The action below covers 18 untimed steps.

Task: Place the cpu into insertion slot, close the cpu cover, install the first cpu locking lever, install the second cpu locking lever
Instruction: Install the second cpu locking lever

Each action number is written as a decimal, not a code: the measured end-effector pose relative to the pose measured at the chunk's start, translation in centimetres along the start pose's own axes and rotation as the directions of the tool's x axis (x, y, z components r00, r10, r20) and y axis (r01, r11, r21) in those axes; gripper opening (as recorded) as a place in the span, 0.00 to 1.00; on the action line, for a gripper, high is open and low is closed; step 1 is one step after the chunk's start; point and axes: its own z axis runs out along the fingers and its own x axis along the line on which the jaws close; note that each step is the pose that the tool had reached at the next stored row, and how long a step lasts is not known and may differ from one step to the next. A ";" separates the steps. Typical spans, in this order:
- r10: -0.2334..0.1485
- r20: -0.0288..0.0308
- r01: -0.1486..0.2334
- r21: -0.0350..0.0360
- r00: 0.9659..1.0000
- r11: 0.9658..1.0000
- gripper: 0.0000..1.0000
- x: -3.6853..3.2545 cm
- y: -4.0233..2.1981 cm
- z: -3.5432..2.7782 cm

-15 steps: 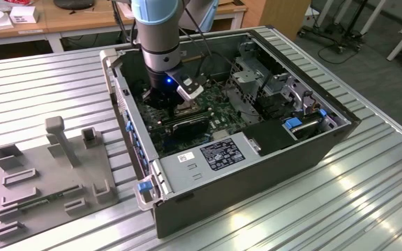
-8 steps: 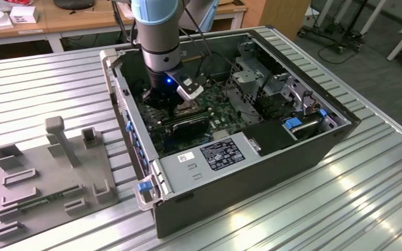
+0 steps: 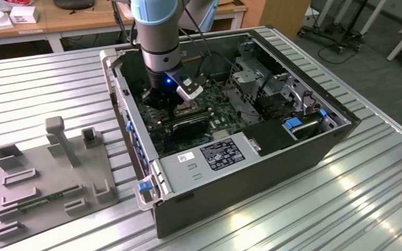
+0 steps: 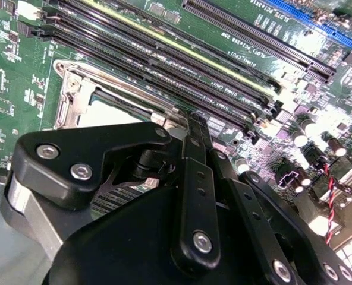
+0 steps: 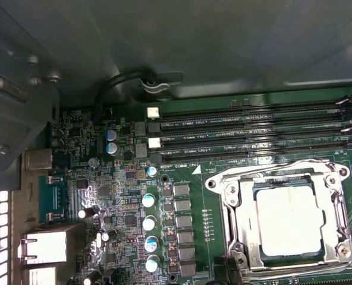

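In the exterior view, the arm is seen reaching down into an open computer case [image 3: 257,157] that lies on its side on a ribbed metal bench [image 3: 40,89]. The hand [image 3: 165,100] is lowered just above the green circuit board [image 3: 219,112] inside the case. A grey fixture plate [image 3: 47,183] with upright blocks is set on the bench, well apart from the case toward the exterior view's left.

In the first wrist view, the cpu [image 5: 289,219] is seen lying flat inside the insertion slot [image 5: 247,261], its pale silvery face turned up. The cpu cover [image 5: 238,205] is laid down around the chip, its cut-out middle framing it; whether the cover is fully pressed down cannot be told. The long black memory slots [image 5: 253,139] are seen just beside the socket, and a row of small capacitors [image 5: 149,222] stands near its other side.

In the second wrist view, the black linkage of the hand [image 4: 191,122] is seen close above the socket, with the cpu [image 4: 107,113] and part of the cpu cover [image 4: 66,98] showing just beyond it. The tip of the hand lies at the edge of the cover. The hand is pressed together, and nothing is seen held in it.
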 end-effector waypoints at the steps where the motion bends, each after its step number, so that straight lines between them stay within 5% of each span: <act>1: 0.000 0.000 0.000 0.000 1.000 1.000 0.11 0.00 0.00 0.00; 18: 0.000 0.008 0.000 -0.005 1.000 1.000 0.11 0.41 -0.04 -0.07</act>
